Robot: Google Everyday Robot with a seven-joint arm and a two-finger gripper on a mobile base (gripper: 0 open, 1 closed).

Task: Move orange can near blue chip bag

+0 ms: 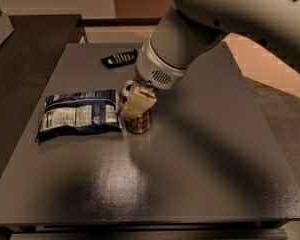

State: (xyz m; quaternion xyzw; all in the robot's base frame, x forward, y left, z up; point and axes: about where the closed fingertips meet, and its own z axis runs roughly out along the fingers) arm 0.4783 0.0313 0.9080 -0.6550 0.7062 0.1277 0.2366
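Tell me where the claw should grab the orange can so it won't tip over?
By its round sides near the top, coming down from above. The orange can stands upright on the table, so its curved wall offers two opposite spots to squeeze. The blue chip bag lies close beside it, so coming sideways would likely bump it. The claw sits right over the can's top.

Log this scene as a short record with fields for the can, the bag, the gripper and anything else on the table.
orange can: upright on the grey table, just right of the bag
blue chip bag: lying flat, label panel up
gripper: down at the can's top, hiding its upper part
black remote-like object: far side of the table, apart from the rest
task state: can stands close beside the bag
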